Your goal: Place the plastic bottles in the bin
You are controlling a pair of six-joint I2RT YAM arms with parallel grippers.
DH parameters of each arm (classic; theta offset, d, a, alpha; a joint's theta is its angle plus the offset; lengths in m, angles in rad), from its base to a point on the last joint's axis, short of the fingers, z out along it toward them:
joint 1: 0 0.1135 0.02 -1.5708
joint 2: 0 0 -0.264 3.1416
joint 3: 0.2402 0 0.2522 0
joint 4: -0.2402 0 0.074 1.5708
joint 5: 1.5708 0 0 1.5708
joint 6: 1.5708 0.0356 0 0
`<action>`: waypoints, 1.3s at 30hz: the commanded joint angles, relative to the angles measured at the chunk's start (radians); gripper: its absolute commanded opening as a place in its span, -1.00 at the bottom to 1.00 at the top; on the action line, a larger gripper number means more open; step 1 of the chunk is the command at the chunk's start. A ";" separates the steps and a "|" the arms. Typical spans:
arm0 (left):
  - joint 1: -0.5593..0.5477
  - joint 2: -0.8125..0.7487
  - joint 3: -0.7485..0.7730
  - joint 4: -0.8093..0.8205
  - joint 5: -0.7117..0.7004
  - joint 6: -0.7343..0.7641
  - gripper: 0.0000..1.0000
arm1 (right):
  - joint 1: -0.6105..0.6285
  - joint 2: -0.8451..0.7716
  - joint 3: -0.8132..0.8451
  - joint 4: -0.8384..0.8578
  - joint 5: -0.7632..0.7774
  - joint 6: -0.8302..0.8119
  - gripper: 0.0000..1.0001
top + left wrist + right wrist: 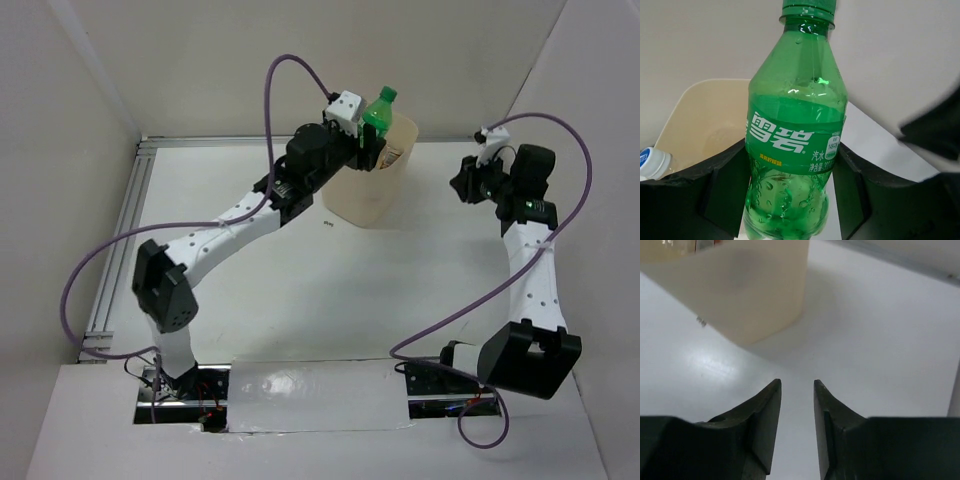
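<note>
Left end effector [790, 200] is pinching green bottle [795, 125] upright over bin [365, 200] at desk's [300, 300] 12 o'clock; centring on its opening before letting go seems wise. Right end effector [797, 410] is hanging narrowly parted, empty.

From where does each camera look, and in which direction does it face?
Top external: above and behind the arms, facing down at the table; both arms show, bases at the bottom.
Left wrist: on the left arm, facing past the left gripper, shut on the green bottle, toward the bin's mouth.
Right wrist: on the right arm, facing low across the table toward the bin's wall; the right gripper's parted fingers show.
Shared: all three show the bin.
</note>
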 commanded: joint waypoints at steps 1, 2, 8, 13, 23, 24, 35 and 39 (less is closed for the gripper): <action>0.024 0.150 0.205 0.078 -0.153 -0.051 -0.85 | -0.016 -0.108 -0.079 -0.047 -0.065 -0.032 -0.18; 0.024 0.180 0.241 0.069 -0.162 -0.051 -0.77 | -0.026 -0.121 -0.119 -0.056 -0.078 -0.043 0.09; 0.055 0.297 0.356 0.104 -0.306 -0.051 -0.18 | -0.045 -0.207 -0.222 -0.122 -0.135 -0.075 0.32; 0.077 0.358 0.443 -0.002 -0.251 -0.051 0.84 | -0.045 -0.227 -0.263 -0.171 -0.126 -0.115 0.79; 0.077 0.191 0.314 0.035 -0.116 -0.021 1.00 | -0.054 -0.227 -0.273 -0.205 -0.126 -0.124 0.95; 0.048 0.103 0.268 0.035 -0.107 0.007 1.00 | -0.054 -0.227 -0.273 -0.228 -0.126 -0.133 0.95; 0.012 -0.509 -0.522 -0.022 -0.017 -0.062 1.00 | -0.054 -0.289 -0.262 -0.223 0.042 0.064 1.00; 0.061 -0.732 -0.802 -0.141 -0.057 -0.142 1.00 | -0.054 -0.309 -0.291 -0.184 0.130 0.124 1.00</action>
